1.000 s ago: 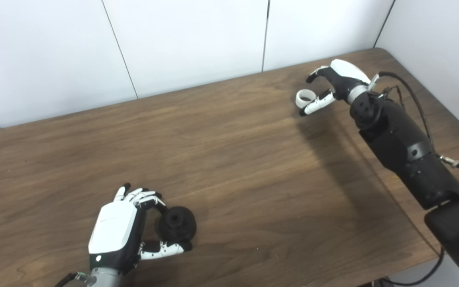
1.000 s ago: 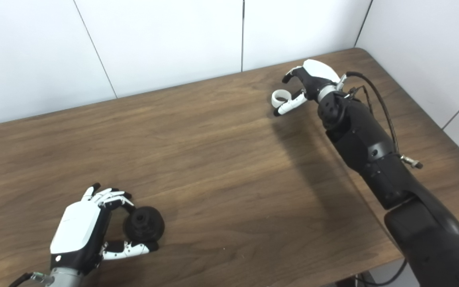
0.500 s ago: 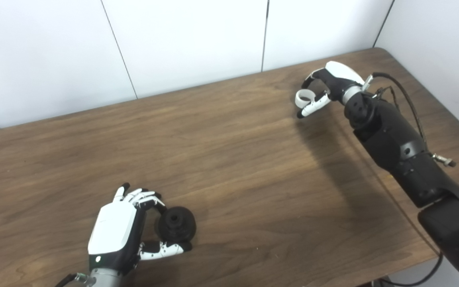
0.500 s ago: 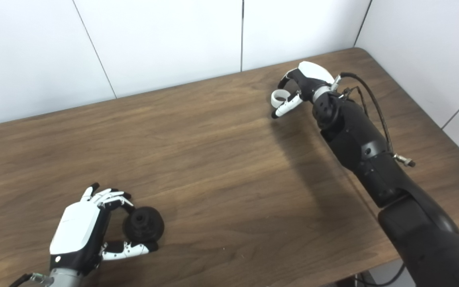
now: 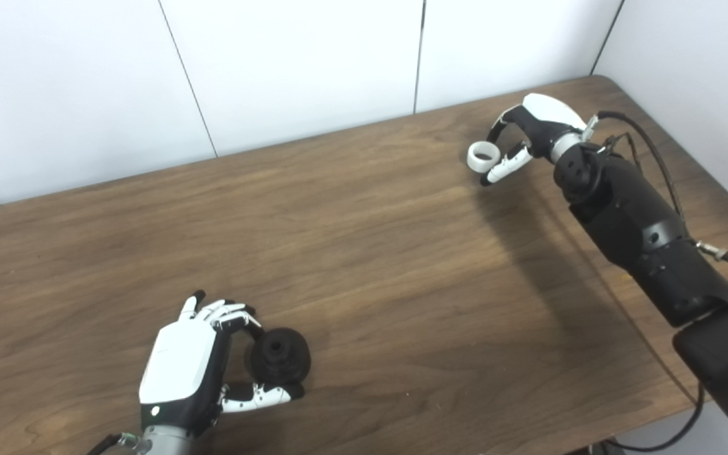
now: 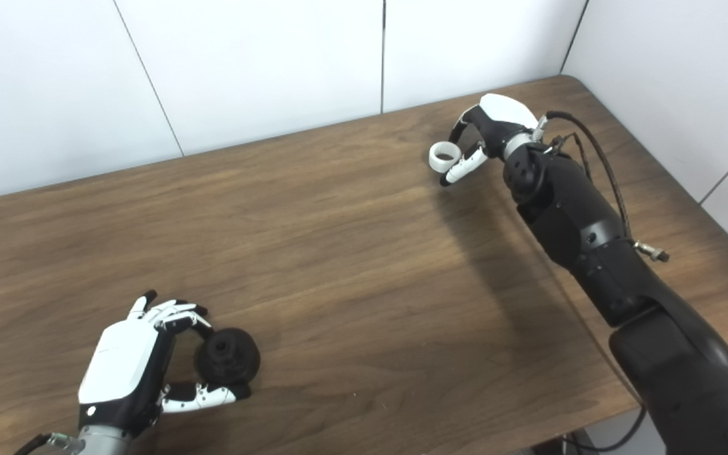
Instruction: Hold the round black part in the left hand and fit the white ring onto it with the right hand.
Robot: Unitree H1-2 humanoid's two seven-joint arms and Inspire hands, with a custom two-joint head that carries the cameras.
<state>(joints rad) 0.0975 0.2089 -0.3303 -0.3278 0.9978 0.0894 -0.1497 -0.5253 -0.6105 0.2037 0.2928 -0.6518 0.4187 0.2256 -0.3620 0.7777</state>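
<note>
No writing shows; the left robot hand (image 5: 184,370) grips the round black part (image 5: 279,357), the right robot hand (image 5: 531,136) pinches the white ring (image 5: 481,157).

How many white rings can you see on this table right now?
1. The white ring is at the table's far right, between the fingers and thumb of the right hand. None other shows; nothing seems hidden.
</note>
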